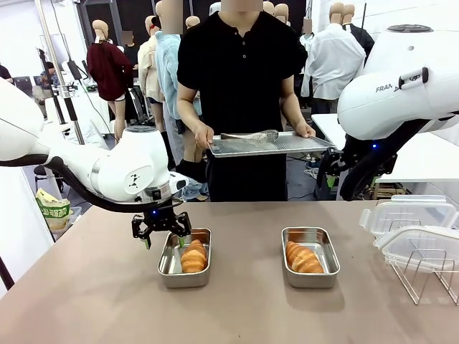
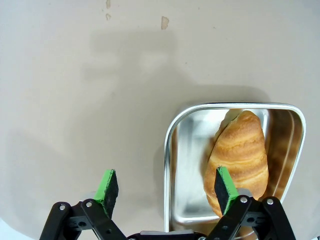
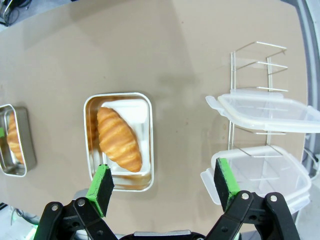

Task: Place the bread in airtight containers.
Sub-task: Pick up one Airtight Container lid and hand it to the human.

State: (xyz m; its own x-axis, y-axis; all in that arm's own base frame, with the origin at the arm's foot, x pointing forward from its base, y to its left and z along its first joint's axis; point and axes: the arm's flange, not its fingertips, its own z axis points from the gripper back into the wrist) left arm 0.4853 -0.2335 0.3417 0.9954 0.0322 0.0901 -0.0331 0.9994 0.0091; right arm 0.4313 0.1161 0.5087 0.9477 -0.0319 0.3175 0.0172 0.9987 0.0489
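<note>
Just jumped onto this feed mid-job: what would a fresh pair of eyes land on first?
Glossy rolls lie one each in the left tin and the right tin mid-table, both uncovered. The left end effector hangs open over the left tin's rim, and the clear lids rest on the wire rack at the table's right. Across the table, a person holds a mesh tray with tongs.

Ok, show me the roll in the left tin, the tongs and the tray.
Roll in the left tin (image 1: 193,256): front view, middle of its crust.
Tongs (image 1: 250,136): front view, mid-handle.
Tray (image 1: 301,144): front view, bare mesh.
</note>
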